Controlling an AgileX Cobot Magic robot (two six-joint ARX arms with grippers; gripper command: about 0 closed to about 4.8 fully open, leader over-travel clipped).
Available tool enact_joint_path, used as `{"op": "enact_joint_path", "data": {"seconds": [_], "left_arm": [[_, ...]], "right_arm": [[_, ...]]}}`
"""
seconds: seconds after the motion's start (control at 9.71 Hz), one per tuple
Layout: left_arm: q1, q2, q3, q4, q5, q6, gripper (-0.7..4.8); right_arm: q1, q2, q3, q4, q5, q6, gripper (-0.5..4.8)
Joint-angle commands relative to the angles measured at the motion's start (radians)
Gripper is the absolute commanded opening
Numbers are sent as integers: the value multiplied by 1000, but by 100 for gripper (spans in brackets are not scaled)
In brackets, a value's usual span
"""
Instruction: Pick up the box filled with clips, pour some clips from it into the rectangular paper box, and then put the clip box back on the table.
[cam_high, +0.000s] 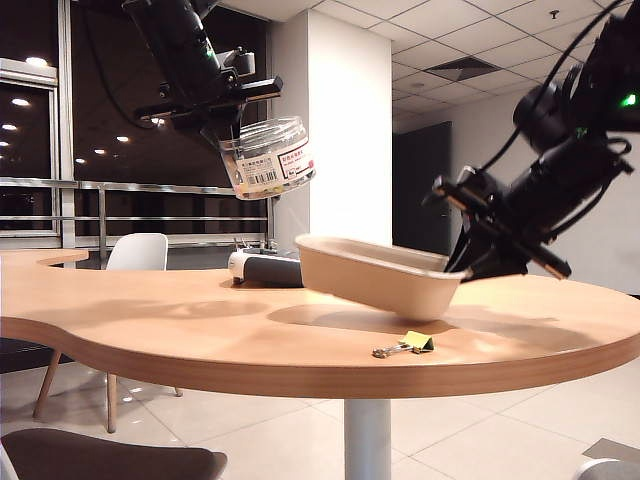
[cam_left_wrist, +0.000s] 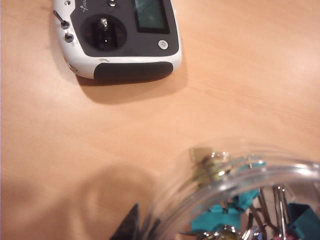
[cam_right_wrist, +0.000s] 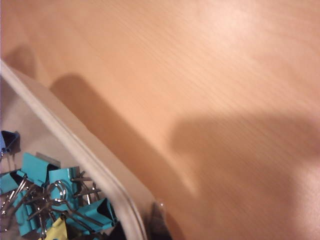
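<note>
Above table (cam_high: 200, 340): left end effector (cam_high: 225, 135) clamped on clip jar (cam_high: 268, 158) | right end effector (cam_high: 470, 262) clamped on tilted tray (cam_high: 375, 275)

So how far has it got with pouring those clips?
Some clips already lie in the paper tray, so pouring looks done or nearly so. The left tool holds the clear jar up in the air, clips left inside; the right tool holds the tray's end tilted off the table. One yellow clip spilled. Left: setting the jar down.
</note>
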Motion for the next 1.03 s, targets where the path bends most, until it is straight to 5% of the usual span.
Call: {"op": "enact_joint_path", "data": {"seconds": [0.1, 0.41, 0.51, 0.62, 0.93, 1.03], "left_arm": [[-1, -5, 5, 17, 0, -3, -5], [-1, -5, 5, 17, 1, -4, -5], [-1, -5, 5, 16, 1, -4, -5], [-1, -5, 5, 16, 1, -4, -5], [0, -5, 5, 13, 1, -3, -5], [0, -5, 6, 9, 1, -3, -5]], "right_arm": [[10, -24, 23, -37, -10, 27, -1], [44, -23, 31, -55, 23, 18, 8], [47, -23, 31, -53, 27, 16, 119], [47, -23, 31, -45, 36, 16, 119], [43, -25, 73, -75, 42, 16, 309], [42, -28, 99, -105, 41, 15, 312]]}}
